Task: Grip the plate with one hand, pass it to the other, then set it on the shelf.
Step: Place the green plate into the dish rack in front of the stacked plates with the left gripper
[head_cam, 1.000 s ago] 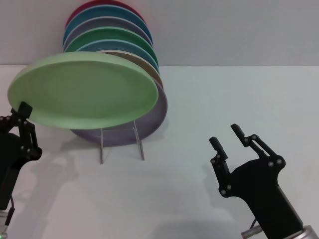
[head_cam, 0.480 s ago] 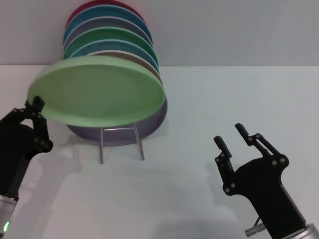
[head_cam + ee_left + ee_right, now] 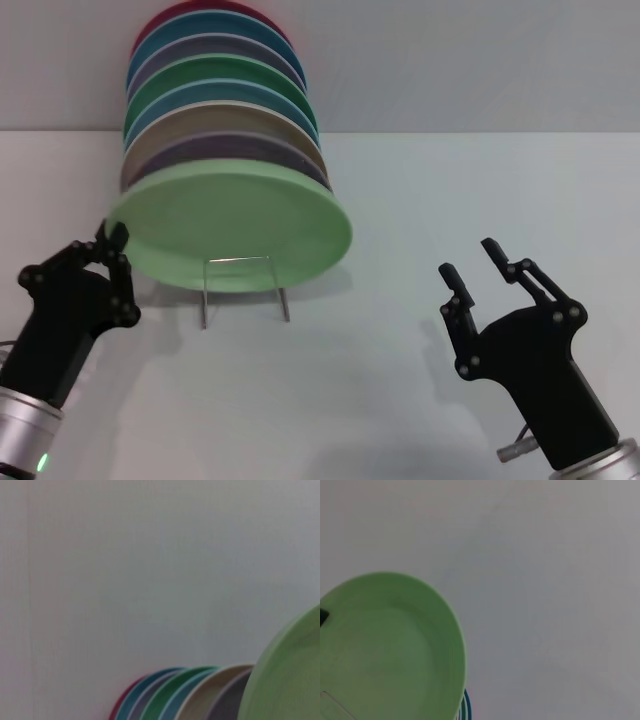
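The light green plate (image 3: 235,225) hangs tilted at the front of the wire shelf (image 3: 245,282), just before the row of standing plates. My left gripper (image 3: 112,240) is shut on the plate's left rim, at the left of the head view. The plate's lower edge shows behind the shelf's loops, but I cannot tell whether it rests in them. The plate also shows in the left wrist view (image 3: 292,680) and the right wrist view (image 3: 385,650). My right gripper (image 3: 468,258) is open and empty at the lower right, well apart from the plate.
Several plates (image 3: 215,95) stand in the shelf behind the green one: red, blue, lavender, emerald green, tan and purple. They also show in the left wrist view (image 3: 185,695). A pale wall rises behind them. The white table (image 3: 450,180) stretches to the right.
My left gripper has carried the plate right and down, up to the front of the shelf, and it now covers the purple plate. The right gripper has drifted slightly lower and to the right.
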Controlling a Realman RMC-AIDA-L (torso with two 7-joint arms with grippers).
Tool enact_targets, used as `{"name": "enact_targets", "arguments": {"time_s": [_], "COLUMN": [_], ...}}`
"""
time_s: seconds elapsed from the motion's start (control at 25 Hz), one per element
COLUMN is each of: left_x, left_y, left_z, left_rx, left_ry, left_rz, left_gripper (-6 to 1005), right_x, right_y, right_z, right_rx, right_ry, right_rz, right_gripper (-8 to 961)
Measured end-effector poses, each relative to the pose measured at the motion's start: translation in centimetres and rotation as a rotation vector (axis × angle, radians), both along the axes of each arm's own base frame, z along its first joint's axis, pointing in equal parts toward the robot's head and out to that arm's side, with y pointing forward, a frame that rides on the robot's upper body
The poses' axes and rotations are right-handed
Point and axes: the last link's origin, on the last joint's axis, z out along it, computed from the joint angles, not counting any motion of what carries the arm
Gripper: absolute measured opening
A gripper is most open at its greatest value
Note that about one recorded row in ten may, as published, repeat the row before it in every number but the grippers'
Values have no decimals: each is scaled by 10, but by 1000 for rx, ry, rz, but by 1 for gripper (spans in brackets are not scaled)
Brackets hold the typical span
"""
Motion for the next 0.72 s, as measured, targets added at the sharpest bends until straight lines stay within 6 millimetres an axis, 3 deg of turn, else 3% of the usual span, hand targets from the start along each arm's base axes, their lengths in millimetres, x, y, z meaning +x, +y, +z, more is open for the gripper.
{"name": "enact_targets", "arguments": {"time_s": [0.72], "left_x": [-6], "left_y": [1], "left_z": [-12], "left_rx": [-72], "left_ry": [26], "left_rz": [44], "left_gripper": [31], "right_x": [-1], "right_y": [5], "right_z": [-2], "right_rx": [-17], "right_ry": [-15], "right_rz": [7], "right_gripper": [380]}}
